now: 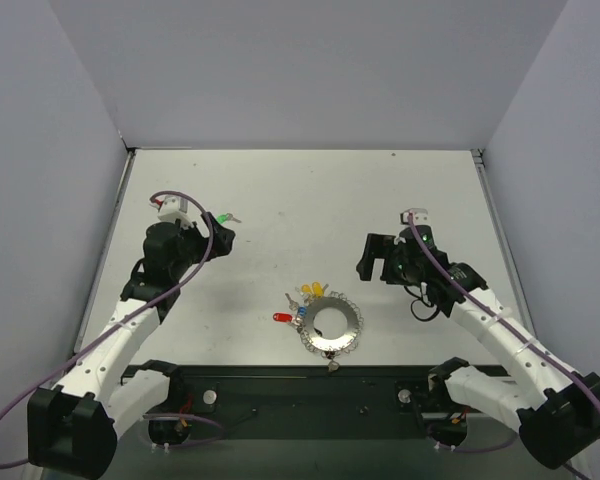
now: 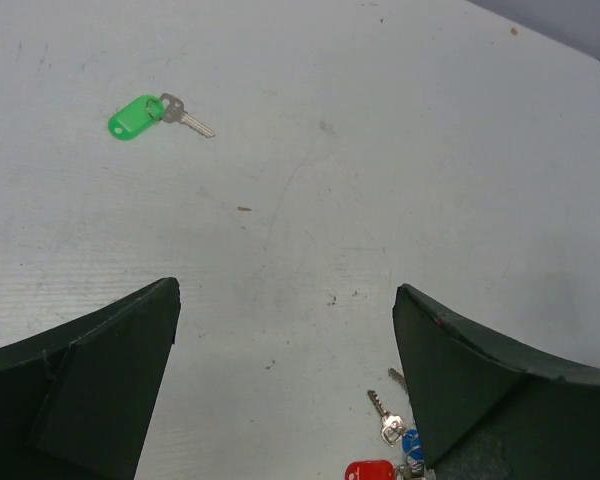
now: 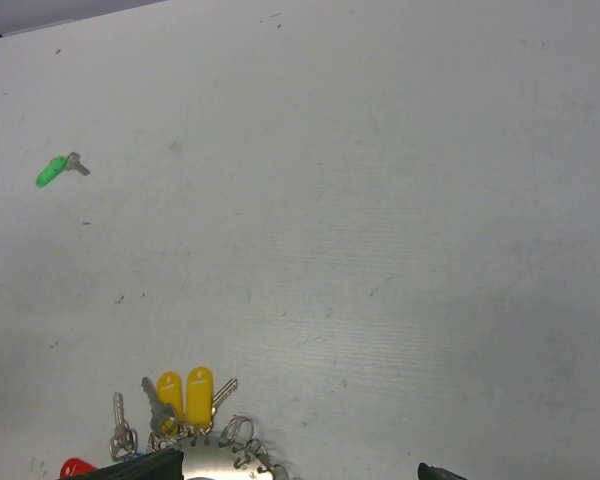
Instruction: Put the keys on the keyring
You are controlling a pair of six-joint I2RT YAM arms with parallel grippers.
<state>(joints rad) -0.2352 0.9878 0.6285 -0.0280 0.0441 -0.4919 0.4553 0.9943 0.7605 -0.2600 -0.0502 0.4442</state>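
**Black rail nearest, large silvery scalloped metal keyring behind it, one small green-headed metal key far off**

Along the near edge of the pale grey bench runs the black rail. The white left arm and white right arm rise from its two ends.

Just beyond the rail, the keyring lies flat on the bench, roughly midway between the arms. One small bare metal key pokes out at its near side.

Small keys with coloured plastic heads crowd its far-left side. A red-headed key lies furthest left, and a blue-headed key sits between it and the rim. Two yellow-headed keys lie side by side at the far edge.

In the right wrist view the yellow-headed keys point away from the keyring, with little split rings bunched at its rim. Whether any key is actually threaded on cannot be told.

Further out, the right end effector hangs to the right of the keyring, its fingers spread wide and holding nothing. The left end effector hangs well off to the far left, also spread wide and empty. Its dark fingers frame bare bench in its own view.

Farthest, the green-headed metal key lies alone on the bench just beyond the left end effector, well apart from the keyring. In the left wrist view the green-headed metal key has its blade pointing right.
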